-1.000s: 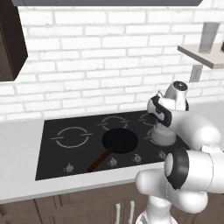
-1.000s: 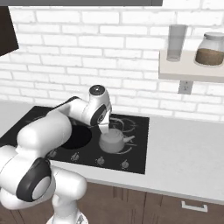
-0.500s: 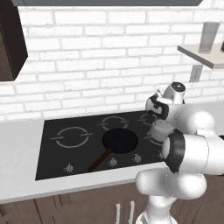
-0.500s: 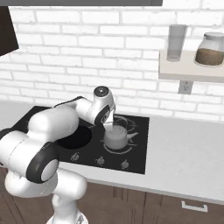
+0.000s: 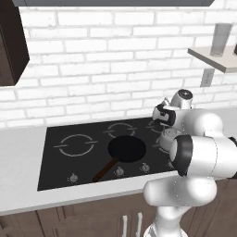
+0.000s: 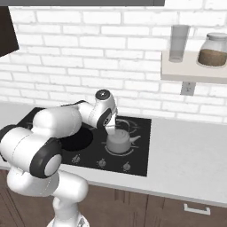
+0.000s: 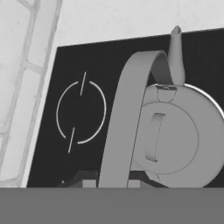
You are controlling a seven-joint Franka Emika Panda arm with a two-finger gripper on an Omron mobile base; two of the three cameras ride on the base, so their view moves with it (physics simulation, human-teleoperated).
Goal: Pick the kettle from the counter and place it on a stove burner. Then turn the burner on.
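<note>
The silver-grey kettle [image 5: 167,138] [image 6: 119,141] stands on the front right stove burner of the black cooktop [image 5: 60,166], spout toward the counter [image 6: 186,155] on the right. My gripper [image 5: 165,125] [image 6: 111,129] [image 7: 113,181] hangs just above it, shut on the kettle's arched handle [image 7: 127,113], a dark fingertip on each side. In the hand view the kettle's lid [image 7: 175,140] lies below, the burner's ring [image 7: 211,99] showing at its edge. A free burner ring [image 7: 81,113] lies behind it.
A black frying pan [image 5: 127,149] [image 6: 77,139] sits on the middle burner, left of the kettle, its handle pointing to the front. Knobs [image 5: 119,171] [image 6: 102,163] line the cooktop's front edge. A wall shelf [image 6: 195,71] with a glass and a jar hangs to the right.
The arm's elbow has swung in over the front of the cooktop. The hand and the kettle have barely shifted and stay on the front right burner.
</note>
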